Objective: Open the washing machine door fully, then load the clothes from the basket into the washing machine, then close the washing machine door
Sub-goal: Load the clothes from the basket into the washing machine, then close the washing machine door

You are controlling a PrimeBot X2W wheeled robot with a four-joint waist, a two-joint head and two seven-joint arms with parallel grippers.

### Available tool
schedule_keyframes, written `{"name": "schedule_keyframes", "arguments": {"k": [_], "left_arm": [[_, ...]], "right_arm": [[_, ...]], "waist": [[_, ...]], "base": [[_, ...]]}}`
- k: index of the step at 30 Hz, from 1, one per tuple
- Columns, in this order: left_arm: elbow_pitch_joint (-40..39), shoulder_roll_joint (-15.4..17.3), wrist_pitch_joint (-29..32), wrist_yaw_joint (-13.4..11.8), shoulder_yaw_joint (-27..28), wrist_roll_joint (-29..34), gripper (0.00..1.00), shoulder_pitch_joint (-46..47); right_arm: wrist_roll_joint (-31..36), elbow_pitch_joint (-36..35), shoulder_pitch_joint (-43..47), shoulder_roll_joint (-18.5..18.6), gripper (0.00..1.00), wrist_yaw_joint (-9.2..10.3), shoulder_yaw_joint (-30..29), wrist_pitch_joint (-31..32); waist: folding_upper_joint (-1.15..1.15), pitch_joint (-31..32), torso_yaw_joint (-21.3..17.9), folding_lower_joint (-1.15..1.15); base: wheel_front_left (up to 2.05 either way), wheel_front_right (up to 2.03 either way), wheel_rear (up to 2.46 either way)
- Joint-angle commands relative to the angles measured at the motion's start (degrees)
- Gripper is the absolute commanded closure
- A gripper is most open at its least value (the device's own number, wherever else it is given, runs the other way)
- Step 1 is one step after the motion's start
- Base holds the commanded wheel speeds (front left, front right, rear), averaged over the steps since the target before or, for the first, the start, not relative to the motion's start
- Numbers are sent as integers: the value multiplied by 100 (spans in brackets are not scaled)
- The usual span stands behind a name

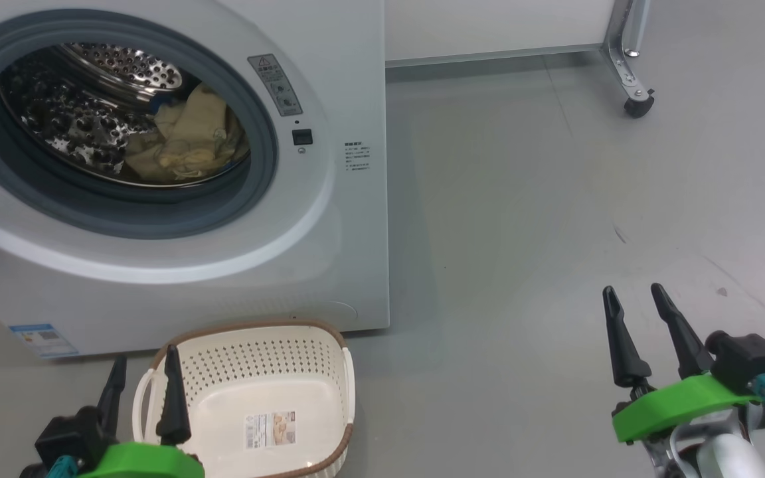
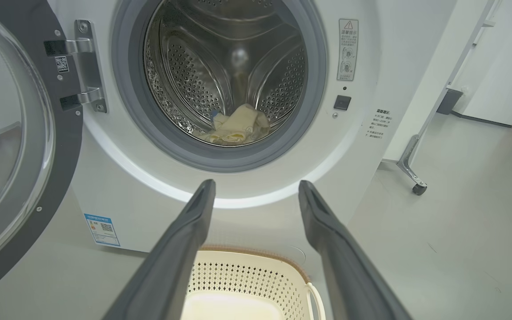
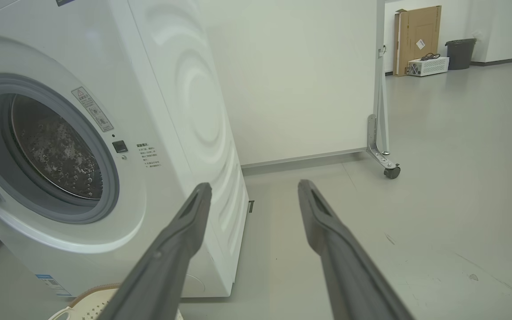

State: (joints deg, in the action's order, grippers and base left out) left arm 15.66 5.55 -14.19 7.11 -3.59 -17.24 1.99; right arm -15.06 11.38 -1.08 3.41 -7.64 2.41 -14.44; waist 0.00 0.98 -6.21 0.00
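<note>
A test hall or laboratory room is suggested, rather than a home laundry. The washing machine (image 1: 349, 265) is stood free on a wide, bare, smooth grey floor (image 1: 522, 219), on which dark scuff marks (image 1: 619, 234) are seen at three o'clock in the head view. Behind the machine a plain white partition panel (image 3: 291, 80) is carried on a metal frame, which is fitted with a castor (image 1: 639, 105) at one o'clock in the head view. At one o'clock in the right wrist view, well apart from the machine, a flat cardboard box (image 3: 417, 35) is leaned against a white wall. Beside the box a white equipment case (image 3: 428, 66) with cables on top and a dark grey bin (image 3: 460, 53) are set on the floor.
</note>
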Motion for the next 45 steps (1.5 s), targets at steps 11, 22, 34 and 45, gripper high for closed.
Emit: {"name": "schedule_keyframes", "arguments": {"k": [11, 22, 34, 45], "left_arm": [[-3, 112, -81, 37, 162, -39, 0, 317], [51, 116, -81, 37, 189, -117, 0, 367], [-191, 106, -81, 37, 268, -5, 0, 376], [-222, 95, -81, 37, 315, 81, 0, 364]], "right_arm": [[32, -152, -202, 41, 0, 15, 184, -56], [25, -107, -204, 56, 0, 15, 208, -56], [21, -94, -223, 42, 0, 15, 192, -56], [14, -77, -242, 16, 0, 15, 176, -56]], "waist": [[0, -9, 0, 0], [0, 4, 23, 0], [0, -77, 53, 0], [0, -118, 54, 0]], "base": [[-8, 8, 0], [-133, 133, 0], [-189, 189, 0], [-60, 60, 0]]}}
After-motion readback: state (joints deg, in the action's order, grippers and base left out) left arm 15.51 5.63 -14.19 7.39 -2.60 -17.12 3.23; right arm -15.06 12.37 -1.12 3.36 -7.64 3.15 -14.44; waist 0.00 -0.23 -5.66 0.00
